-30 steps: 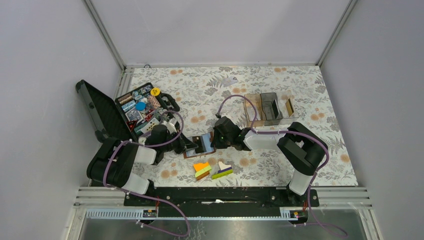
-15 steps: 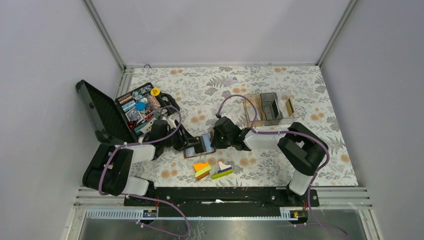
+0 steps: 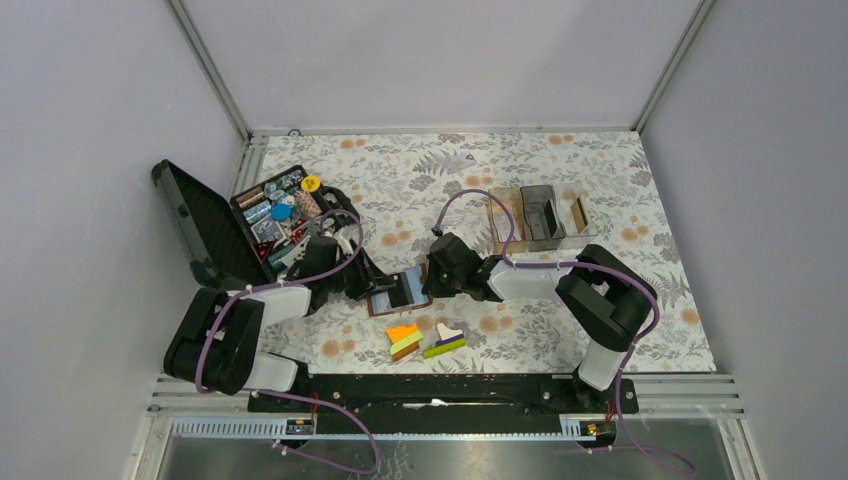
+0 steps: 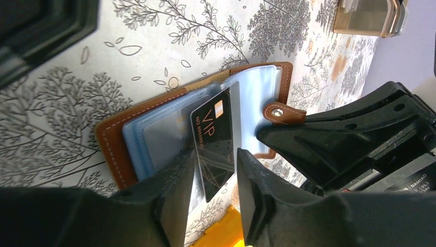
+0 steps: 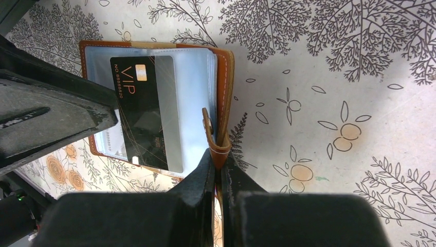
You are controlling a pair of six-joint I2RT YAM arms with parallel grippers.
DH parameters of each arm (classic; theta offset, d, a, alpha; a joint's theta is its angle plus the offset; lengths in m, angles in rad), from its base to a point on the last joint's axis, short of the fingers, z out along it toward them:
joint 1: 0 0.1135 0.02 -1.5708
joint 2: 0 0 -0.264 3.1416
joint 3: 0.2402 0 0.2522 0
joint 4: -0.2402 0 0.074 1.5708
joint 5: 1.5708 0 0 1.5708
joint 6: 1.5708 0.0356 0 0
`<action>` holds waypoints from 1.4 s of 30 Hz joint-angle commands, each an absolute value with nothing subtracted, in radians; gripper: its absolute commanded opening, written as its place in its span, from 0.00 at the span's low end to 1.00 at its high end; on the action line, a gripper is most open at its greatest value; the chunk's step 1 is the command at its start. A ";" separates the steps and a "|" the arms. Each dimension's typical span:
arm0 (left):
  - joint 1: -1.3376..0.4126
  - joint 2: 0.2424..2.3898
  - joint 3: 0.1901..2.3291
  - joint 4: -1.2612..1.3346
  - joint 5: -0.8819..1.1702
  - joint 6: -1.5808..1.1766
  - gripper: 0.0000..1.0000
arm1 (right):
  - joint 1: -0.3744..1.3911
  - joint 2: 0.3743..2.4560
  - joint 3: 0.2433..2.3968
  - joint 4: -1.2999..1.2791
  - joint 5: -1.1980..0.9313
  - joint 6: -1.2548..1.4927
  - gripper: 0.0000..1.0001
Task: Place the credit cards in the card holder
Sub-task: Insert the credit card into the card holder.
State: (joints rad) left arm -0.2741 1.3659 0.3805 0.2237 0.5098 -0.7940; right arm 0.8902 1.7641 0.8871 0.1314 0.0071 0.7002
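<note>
Leather card holder (image 5: pixel 224 77), pinched by right fingers (image 5: pixel 198 185), holds black card (image 5: pixel 141 118); left fingers (image 4: pixel 177 195) spread

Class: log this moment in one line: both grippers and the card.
left gripper: open, straddling black card | right gripper: shut on card holder edge | card: lying on open holder

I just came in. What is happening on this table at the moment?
Two robot arms are working on a brown card holder that lies open on the table. The right pincer is shut on the holder's edge near the snap tab, steadying it. The left pincer stands open, with one finger on each side of a black VIP card. The card rests on the clear sleeves and seems to be partly slid into one.
</note>
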 commanded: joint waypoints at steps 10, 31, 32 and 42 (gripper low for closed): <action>-0.440 1.496 0.479 0.112 0.370 -0.813 0.30 | 0.888 1.735 0.898 0.035 0.040 0.668 0.00; -0.443 1.456 0.522 -0.065 0.258 -0.718 0.34 | 0.878 1.649 0.866 -0.011 0.023 0.655 0.32; -0.443 1.454 0.522 -0.065 0.258 -0.718 0.34 | 0.877 1.654 0.862 0.017 0.008 0.658 0.29; -0.463 1.457 0.543 -0.063 0.271 -0.735 0.25 | 0.877 1.663 0.856 0.083 -0.062 0.670 0.00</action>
State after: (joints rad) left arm -0.4503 1.4330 0.5312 0.0292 0.3363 -0.7597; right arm 0.8814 1.6657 0.8532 0.0326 -0.0277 0.6674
